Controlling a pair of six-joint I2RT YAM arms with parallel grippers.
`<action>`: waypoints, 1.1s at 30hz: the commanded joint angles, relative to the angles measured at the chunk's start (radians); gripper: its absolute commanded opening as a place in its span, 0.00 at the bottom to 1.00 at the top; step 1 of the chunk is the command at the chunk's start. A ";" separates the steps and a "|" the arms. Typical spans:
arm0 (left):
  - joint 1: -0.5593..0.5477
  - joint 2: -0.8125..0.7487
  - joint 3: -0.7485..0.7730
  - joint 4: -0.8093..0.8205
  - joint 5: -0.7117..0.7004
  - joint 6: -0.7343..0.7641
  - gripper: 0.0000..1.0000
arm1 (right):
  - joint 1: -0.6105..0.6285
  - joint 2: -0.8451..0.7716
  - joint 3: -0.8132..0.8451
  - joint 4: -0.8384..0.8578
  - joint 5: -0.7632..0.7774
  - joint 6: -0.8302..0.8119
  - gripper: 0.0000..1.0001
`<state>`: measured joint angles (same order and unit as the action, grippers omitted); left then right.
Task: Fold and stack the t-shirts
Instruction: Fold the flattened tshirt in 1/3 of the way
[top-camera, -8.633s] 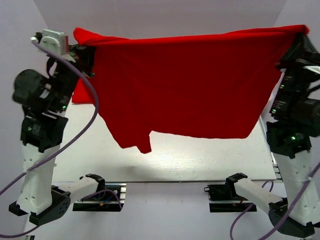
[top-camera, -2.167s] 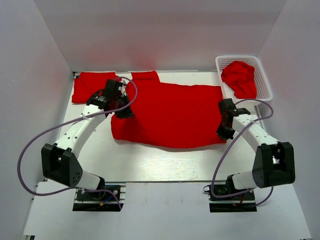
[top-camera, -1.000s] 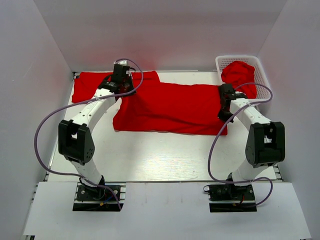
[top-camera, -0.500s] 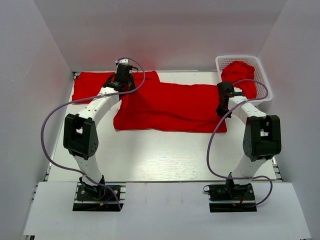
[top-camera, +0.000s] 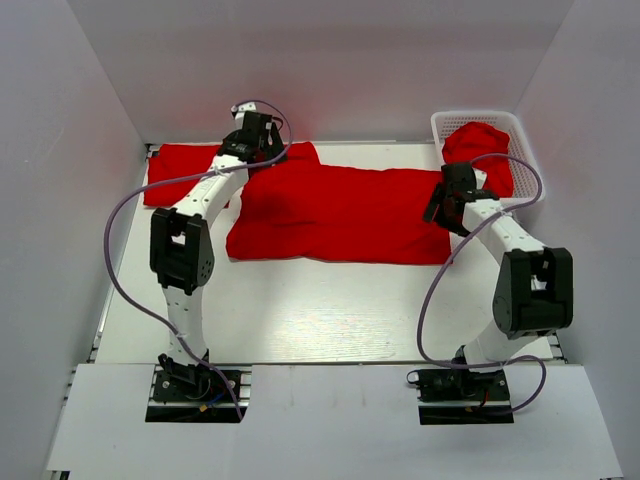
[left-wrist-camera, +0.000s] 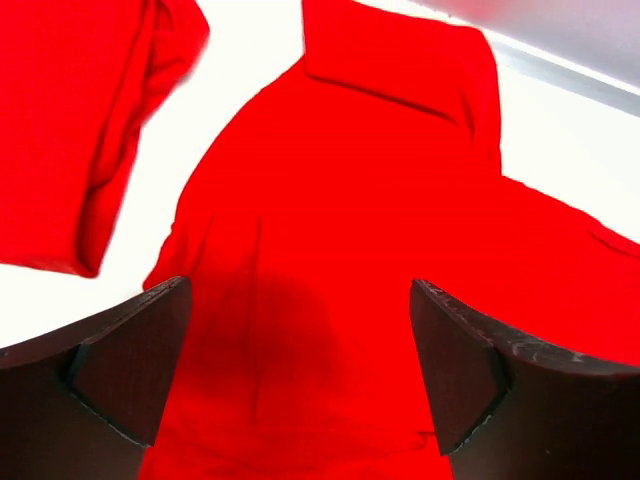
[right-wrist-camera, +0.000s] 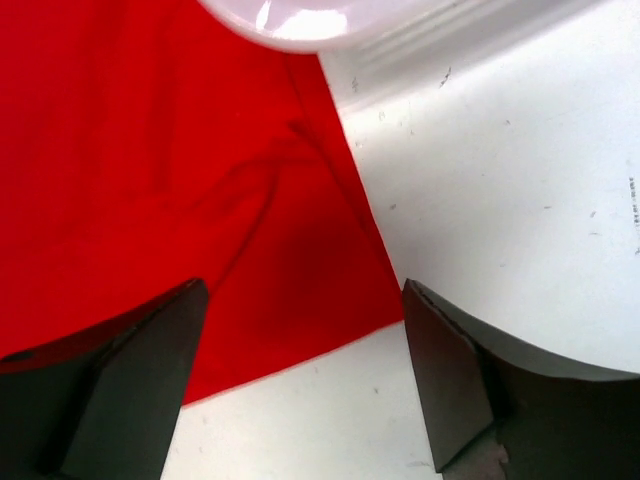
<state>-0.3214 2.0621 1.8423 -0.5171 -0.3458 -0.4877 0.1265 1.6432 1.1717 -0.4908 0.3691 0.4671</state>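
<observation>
A red t-shirt, folded into a long band, lies flat across the middle of the table. Another folded t-shirt rests at the back left, and a crumpled one sits in the basket. My left gripper hovers open over the band's back left end; in its wrist view the left gripper has only flat red t-shirt below it. My right gripper is open above the band's right end, and the right gripper straddles the cloth's corner without holding it.
A white mesh basket stands at the back right corner; its rim shows at the top of the right wrist view. White walls close in the back and both sides. Purple cables loop from both arms.
Both grippers have opened and let go of the shirt's far edge. The left gripper has drawn back a little toward the rear wall. The shirt now lies folded in a band.
</observation>
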 joint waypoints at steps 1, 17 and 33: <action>0.002 -0.046 0.069 -0.093 -0.024 0.000 1.00 | 0.005 -0.089 -0.032 0.024 -0.058 -0.033 0.86; 0.005 -0.324 -0.554 0.060 0.232 0.029 1.00 | 0.025 -0.048 -0.155 0.198 -0.291 -0.062 0.90; 0.045 -0.260 -0.807 -0.003 0.211 -0.147 1.00 | 0.019 0.049 -0.260 0.235 -0.279 -0.018 0.90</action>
<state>-0.2958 1.7947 1.1034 -0.4587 -0.1486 -0.5591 0.1490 1.6817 0.9539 -0.2390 0.0799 0.4305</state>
